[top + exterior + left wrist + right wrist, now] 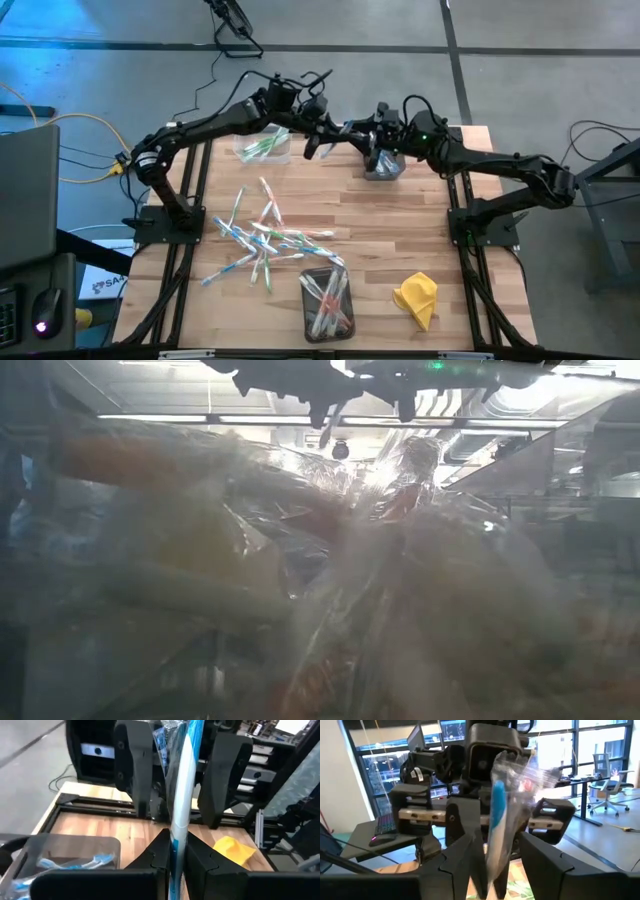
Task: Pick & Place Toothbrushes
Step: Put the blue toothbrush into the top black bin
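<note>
Toothbrushes (262, 240): we are counting a loose pile lying mid-table, more sitting in the dark bin (326, 303) at the near edge, and some in the clear bin (263, 148) at the far left. One wrapped blue-and-white toothbrush (183, 795) is hanging mid-air between both arms. Left gripper (173, 851): we are seeing its fingers clamped on that brush. Right gripper (495, 854): we are seeing its fingers standing apart around the wrapper. Yellow cloth (417, 298): lying near right.
</note>
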Controlling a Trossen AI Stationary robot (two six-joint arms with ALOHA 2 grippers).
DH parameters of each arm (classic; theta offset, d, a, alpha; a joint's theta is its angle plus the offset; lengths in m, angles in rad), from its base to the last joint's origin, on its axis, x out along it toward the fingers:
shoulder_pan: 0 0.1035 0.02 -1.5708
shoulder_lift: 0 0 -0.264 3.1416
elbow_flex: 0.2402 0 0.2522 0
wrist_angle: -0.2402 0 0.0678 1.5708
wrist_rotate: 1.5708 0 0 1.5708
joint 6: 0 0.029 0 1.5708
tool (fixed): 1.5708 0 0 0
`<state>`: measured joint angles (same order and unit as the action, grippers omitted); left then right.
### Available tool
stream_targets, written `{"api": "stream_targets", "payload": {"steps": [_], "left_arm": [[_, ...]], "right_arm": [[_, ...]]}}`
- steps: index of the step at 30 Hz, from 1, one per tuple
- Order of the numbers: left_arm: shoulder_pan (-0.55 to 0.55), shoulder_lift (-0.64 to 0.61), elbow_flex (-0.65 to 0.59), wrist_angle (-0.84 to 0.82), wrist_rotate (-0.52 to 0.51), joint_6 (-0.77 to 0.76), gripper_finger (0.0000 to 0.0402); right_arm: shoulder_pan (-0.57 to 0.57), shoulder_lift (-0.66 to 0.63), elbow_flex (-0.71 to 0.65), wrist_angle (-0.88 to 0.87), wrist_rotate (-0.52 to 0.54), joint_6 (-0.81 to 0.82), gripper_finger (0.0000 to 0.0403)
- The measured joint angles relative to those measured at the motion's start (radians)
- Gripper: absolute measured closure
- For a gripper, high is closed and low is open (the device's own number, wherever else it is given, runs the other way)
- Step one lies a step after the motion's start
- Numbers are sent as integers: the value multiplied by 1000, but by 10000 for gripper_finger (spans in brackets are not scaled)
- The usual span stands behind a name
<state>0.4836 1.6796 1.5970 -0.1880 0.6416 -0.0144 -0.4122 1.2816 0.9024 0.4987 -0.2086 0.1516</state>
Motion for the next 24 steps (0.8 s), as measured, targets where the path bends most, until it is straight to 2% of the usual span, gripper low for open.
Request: {"api": "stream_targets", "payload": {"steps": [4,14,24], "left_arm": [[-1,5,-1,12,-3,-16,378],[0,4,-1,6,-4,-16,378],[0,4,-1,7,-5,-16,378]], "right_arm": [[0,0,0,0,0,0,274],[0,0,0,0,-1,2,378],[0,0,0,0,20,5,386]]}}
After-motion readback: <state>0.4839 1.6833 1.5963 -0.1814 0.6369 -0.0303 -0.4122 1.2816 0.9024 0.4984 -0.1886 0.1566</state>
